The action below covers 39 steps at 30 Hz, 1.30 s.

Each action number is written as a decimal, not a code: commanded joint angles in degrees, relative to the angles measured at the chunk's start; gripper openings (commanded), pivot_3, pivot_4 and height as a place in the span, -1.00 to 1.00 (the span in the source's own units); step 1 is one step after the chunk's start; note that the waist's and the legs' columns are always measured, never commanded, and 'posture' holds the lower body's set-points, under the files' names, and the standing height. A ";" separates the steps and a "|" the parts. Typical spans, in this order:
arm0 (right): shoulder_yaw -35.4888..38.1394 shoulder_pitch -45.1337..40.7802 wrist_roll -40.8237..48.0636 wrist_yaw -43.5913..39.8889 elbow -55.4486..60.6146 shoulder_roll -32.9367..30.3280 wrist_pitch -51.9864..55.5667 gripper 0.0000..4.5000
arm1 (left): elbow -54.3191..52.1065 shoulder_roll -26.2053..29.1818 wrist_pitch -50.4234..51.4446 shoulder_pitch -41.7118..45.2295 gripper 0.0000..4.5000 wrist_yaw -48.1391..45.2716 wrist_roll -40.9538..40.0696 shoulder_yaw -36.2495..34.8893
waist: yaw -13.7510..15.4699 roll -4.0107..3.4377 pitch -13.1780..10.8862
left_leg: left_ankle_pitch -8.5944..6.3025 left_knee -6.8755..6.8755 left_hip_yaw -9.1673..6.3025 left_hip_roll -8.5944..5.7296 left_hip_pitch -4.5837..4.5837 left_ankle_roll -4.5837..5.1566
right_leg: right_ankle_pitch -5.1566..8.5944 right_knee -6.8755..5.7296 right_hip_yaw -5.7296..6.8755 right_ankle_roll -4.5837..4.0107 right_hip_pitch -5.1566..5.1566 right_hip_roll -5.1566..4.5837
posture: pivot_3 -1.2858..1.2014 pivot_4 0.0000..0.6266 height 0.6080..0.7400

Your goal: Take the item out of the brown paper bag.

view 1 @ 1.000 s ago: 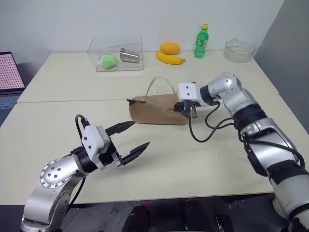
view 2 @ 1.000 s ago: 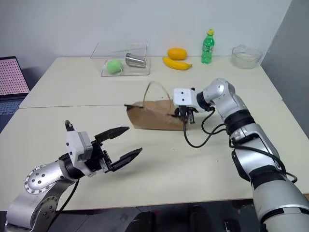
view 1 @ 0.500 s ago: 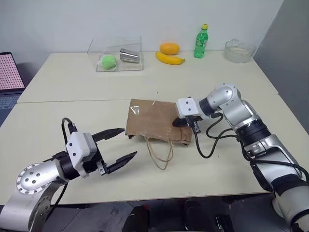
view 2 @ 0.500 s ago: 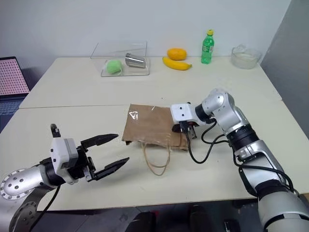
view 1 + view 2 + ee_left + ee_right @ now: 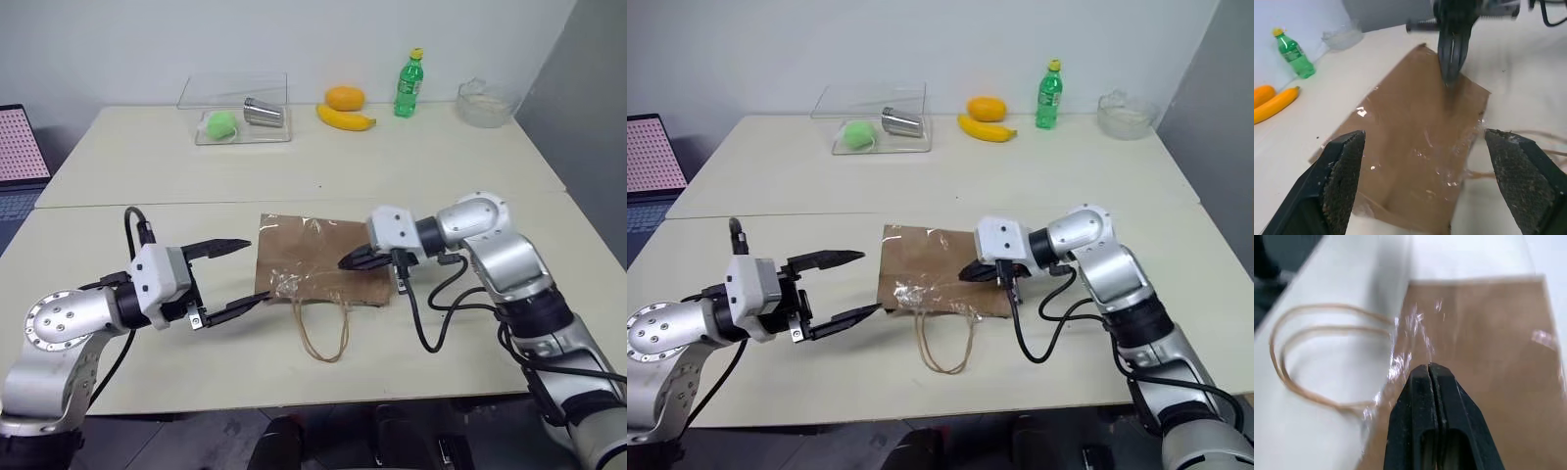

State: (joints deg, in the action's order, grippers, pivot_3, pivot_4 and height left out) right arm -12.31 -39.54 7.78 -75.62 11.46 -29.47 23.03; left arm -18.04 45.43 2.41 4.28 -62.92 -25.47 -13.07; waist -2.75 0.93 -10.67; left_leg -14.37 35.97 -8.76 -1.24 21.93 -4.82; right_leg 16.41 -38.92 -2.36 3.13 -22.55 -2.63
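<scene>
My left tool (image 5: 232,277) gapes wide just beside the brown paper bag (image 5: 318,259), lying flat near the worktop's (image 5: 470,176) front edge; my right tool (image 5: 349,261) is pinched closed over it, empty.

The brown paper bag (image 5: 321,262) lies flat and closed over its contents — nothing inside can be made out, only clear tape glinting near its mouth. In the left wrist view the bag's near corner (image 5: 1400,215) runs off the frame edge, and the cord handles (image 5: 1542,142) are cut off at the side. The right wrist view is blurred — bag surface (image 5: 1488,347) w/ no readable detail. At the far table edge, the clear bowl's (image 5: 485,102) contents are too small to tell.
</scene>
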 commanded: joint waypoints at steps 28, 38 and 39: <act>11.95 42.80 16.54 33.78 44.95 -7.26 24.49 0.49 | 30.96 -9.27 -40.20 21.15 1.00 -10.85 17.35 23.35 | 0.87 0.06 0.01 | 0.00 0.09 -0.05 0.00 -0.13 0.02 | 0.11 0.07 0.01 0.21 0.26 0.08 | 0.03 -0.52 1.00; 11.75 43.60 20.28 36.78 46.79 -9.61 25.89 0.50 | 25.63 -12.36 -37.25 19.75 0.63 -10.51 15.46 28.07 | 0.85 0.07 0.02 | 0.00 0.10 -0.07 -0.01 -0.14 0.02 | 0.08 0.06 0.02 0.15 0.29 0.06 | 0.03 -0.52 1.00; 11.72 43.69 20.72 37.10 47.00 -9.70 26.12 0.50 | 24.75 -12.57 -36.17 19.86 0.48 -10.37 15.07 28.34 | 0.85 0.07 0.02 | 0.01 0.10 -0.07 -0.01 -0.14 0.02 | 0.09 0.06 0.02 0.17 0.29 0.06 | 0.03 -0.52 1.00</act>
State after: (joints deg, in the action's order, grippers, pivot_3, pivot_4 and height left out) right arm -1.28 3.98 27.06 -39.10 54.68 -38.85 49.31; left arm 9.39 33.32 -34.89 24.05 -73.76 -8.63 14.89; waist -1.89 1.00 -10.65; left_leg -14.36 36.07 -8.83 -1.26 21.80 -4.81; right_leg 16.50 -38.86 -2.34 3.30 -22.26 -2.57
